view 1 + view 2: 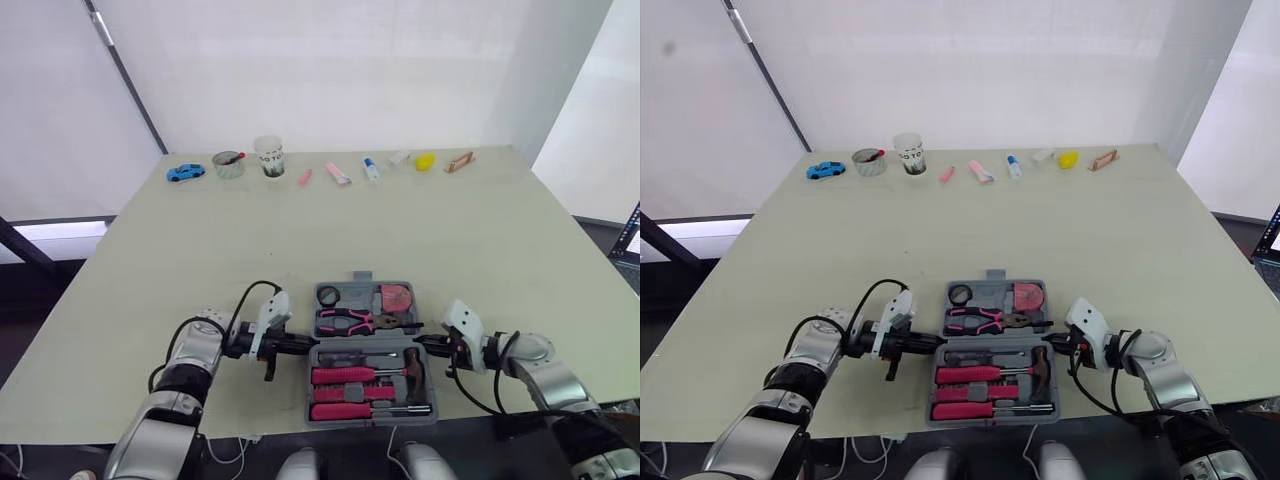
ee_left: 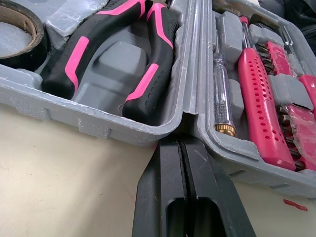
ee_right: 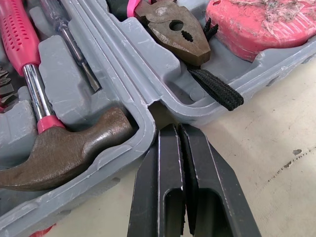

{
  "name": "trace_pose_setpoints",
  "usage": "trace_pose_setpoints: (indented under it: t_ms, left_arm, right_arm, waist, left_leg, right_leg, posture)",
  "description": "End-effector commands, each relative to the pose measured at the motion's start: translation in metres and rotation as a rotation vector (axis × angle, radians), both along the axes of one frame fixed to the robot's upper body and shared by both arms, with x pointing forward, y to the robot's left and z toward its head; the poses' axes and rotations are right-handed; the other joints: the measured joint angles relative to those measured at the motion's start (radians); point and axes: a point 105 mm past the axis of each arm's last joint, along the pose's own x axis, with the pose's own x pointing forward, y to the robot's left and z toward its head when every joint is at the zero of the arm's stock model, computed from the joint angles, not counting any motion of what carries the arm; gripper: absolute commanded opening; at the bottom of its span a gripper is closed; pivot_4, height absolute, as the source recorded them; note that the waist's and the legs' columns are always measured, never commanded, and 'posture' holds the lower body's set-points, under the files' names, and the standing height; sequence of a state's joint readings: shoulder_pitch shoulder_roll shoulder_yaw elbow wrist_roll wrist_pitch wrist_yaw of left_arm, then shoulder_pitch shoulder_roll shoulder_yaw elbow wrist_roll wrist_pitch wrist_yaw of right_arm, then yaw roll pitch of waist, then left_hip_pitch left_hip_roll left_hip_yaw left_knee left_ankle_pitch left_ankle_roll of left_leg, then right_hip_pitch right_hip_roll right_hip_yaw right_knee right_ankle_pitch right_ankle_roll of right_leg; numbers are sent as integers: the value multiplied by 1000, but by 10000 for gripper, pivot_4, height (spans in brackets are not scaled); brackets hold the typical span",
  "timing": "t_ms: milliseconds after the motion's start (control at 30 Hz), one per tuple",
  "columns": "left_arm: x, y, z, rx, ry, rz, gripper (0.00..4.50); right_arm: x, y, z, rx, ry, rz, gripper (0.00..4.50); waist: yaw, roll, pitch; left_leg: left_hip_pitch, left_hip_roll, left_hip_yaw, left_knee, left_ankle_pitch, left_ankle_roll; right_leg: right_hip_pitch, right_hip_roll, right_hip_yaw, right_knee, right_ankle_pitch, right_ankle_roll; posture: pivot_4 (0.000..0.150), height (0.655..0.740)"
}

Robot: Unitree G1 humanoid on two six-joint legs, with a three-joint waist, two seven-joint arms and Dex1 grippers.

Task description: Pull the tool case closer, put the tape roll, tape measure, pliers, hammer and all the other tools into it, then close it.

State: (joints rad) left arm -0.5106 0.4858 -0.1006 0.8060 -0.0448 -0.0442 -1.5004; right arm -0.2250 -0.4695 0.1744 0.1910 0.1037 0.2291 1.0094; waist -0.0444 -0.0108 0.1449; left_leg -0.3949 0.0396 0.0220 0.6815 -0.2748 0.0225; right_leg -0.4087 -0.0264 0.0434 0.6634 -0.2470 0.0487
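Counter (image 1: 330, 230): a broad pale surface. A row of small objects (image 1: 330, 170) lies along its far edge, well apart from the work.

Tool case (image 1: 352, 291): it lies open and flat at the near edge of the counter, between the two arms, so the pulling step appears done.

Packing also looks complete. The near half holds the hammer (image 3: 64, 155) and the pink-handled screwdrivers (image 1: 345, 376). The far half holds the pliers (image 1: 345, 321), the tape measure (image 1: 396, 297) and the tape roll (image 1: 329, 296). No loose tool is visible on the counter near the case. What is left, by this reading, is to fold one half over the other and close it.

Both arms reach low and inward along the counter, one on each side of the case, level with its hinge line.

Left pincer (image 2: 179, 140): fingers pressed together with nothing held, tips touching the case wall at the notch between the halves.

Right pincer (image 3: 177, 129): likewise closed and empty, tips at the matching notch on the opposite side, just beside the hammer head.
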Motion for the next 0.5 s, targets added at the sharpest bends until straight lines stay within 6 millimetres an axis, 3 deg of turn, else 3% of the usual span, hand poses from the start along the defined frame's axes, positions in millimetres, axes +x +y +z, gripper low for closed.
trace_pose_setpoints:
  t_ms: [33, 400, 500]
  left_arm:
    - [-25, 6, -28, 61, 139, -28, 0]
    - [-20, 10, -30, 72, 117, 12, 0]
    - [-17, 10, -30, 84, 93, 31, 0]
  right_arm:
    - [-4, 20, 7, 33, -30, 76, 943]
    - [-3, 12, 3, 11, -34, 46, 943]
    - [-1, 2, 2, -18, -48, 20, 943]
  waist:
    - [0, 0, 0]
    - [0, 0, 0]
    - [1, 0, 0]
  left_leg:
    - [0, 0, 0, 0, 0, 0]
    - [1, 2, 0, -1, 0, 0]
    - [2, 2, 0, -1, 0, 0]
  right_leg:
    - [0, 1, 0, 0, 0, 0]
    - [0, 2, 0, 1, -1, -2]
    - [0, 2, 0, 1, -1, -2]
  posture:
    - [1500, 7400]
    - [1500, 7400]
    - [1500, 7400]
